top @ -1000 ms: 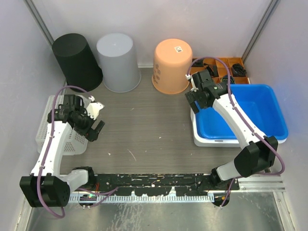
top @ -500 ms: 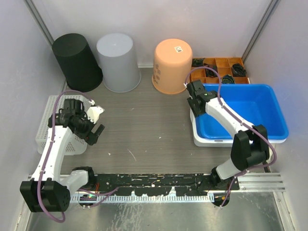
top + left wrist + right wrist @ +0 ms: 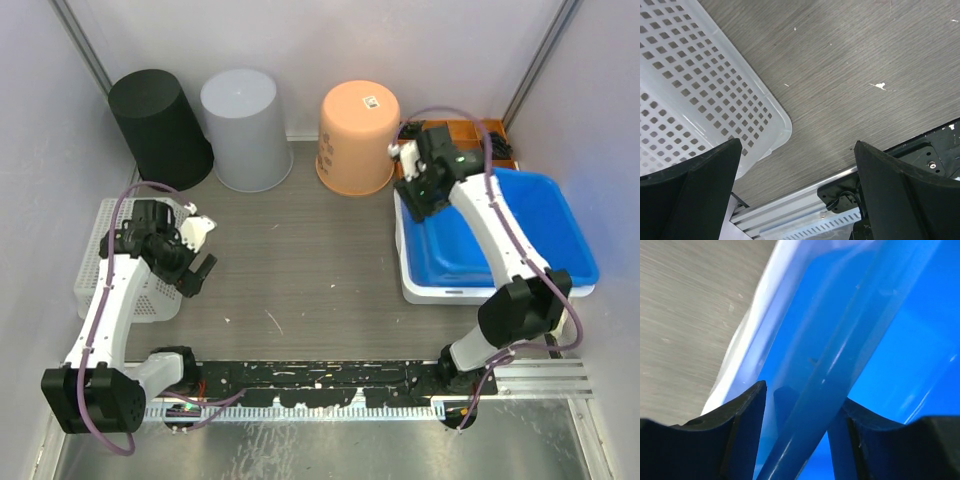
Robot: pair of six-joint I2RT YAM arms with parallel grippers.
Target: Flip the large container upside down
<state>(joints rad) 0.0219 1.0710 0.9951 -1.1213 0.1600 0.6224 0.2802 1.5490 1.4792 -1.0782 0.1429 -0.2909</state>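
The large blue container (image 3: 530,230) sits at the right of the table, nested in a white tray (image 3: 420,292). My right gripper (image 3: 413,198) is at its far left corner. In the right wrist view my right gripper (image 3: 802,397) straddles the blue container's rim (image 3: 840,340). One finger is outside the wall and the other shows through it, shut on the rim. That side looks slightly raised off the white tray (image 3: 752,335). My left gripper (image 3: 200,270) is open and empty over the bare table, and the left wrist view (image 3: 797,145) shows it the same.
A white perforated basket (image 3: 95,265) lies at the left edge, beside my left gripper (image 3: 700,80). Upside-down black (image 3: 158,125), grey (image 3: 245,125) and orange (image 3: 357,135) buckets stand along the back. An orange organizer tray (image 3: 480,130) is behind the blue container.
My right wrist has swung up and toward the back at the blue container's far left corner, and that corner has lifted a little. The left arm has barely moved.
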